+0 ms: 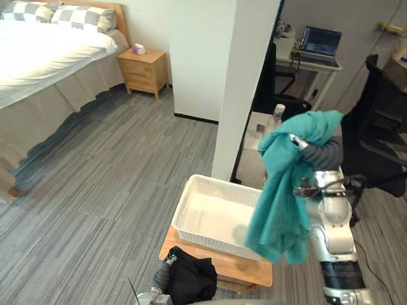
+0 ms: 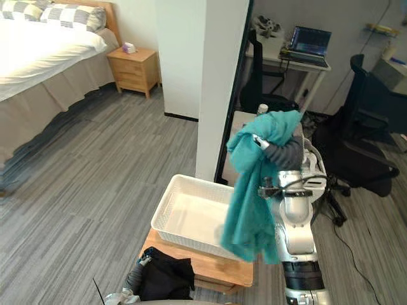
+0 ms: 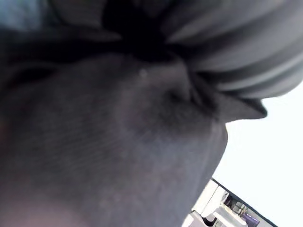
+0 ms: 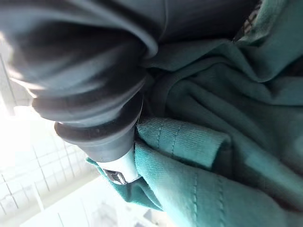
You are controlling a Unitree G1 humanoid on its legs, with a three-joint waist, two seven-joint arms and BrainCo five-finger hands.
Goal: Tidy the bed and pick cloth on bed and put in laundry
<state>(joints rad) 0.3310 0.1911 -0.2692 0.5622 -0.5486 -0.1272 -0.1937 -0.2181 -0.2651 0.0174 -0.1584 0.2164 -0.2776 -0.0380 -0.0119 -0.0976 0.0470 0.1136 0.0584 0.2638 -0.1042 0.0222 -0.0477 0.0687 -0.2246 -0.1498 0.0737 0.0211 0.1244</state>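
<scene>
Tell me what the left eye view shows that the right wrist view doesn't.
Left eye view adds: the bed, nightstand, laptop, white basket, a black cloth at the left hand, and the teal cloth hanging full length from the right hand. Right wrist view adds: the cloth's stitched hem up close. Both: teal cloth, right hand.

Grey striped carpet [image 1: 114,190] covers the floor. At the far left stands a bed [image 1: 44,57] with a white cover, a beige skirt, checked pillows [image 1: 76,18] and a wooden headboard [image 1: 121,22]. Just beside it is a wooden nightstand [image 1: 144,71] bearing a small box [image 1: 138,49]. A white pillar [image 1: 245,82] divides the room. Beyond it a white table [image 1: 331,65] carries an open laptop [image 1: 320,41], with a black office chair [image 1: 388,127] near.
</scene>
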